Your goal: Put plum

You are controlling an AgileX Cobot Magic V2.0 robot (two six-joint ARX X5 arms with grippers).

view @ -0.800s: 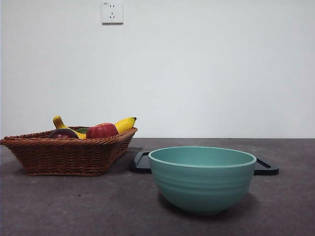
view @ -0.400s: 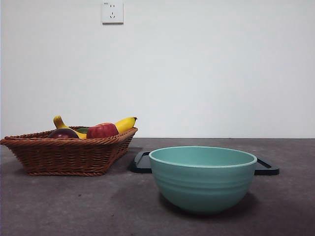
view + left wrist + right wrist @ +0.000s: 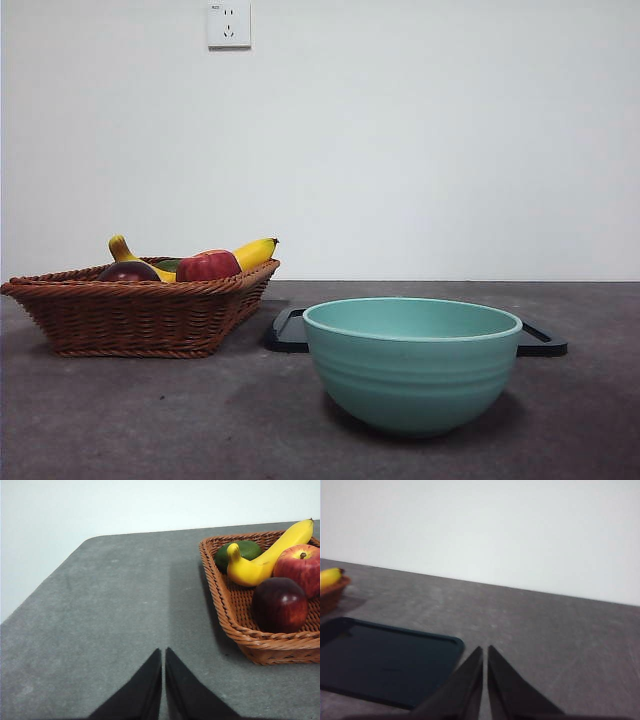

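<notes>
I see left gripper (image 3: pixel 163 652) clenched, empty, over bare table (image 3: pixel 110 605) beside basket (image 3: pixel 240 635). Right gripper (image 3: pixel 485 650) clenched, empty, by tray (image 3: pixel 385 662). Plum (image 3: pixel 279 605) in basket, touching apple (image 3: pixel 299 567).

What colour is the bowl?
The bowl is a pale teal green, clearest in the front view.

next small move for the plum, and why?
Probably swing the left hand toward the basket and open it over the plum. The plum lies untouched in the basket's near corner beside the apple, and the left hand, shut over bare table, is the one with the basket in view. The right hand faces the black tray.
</notes>
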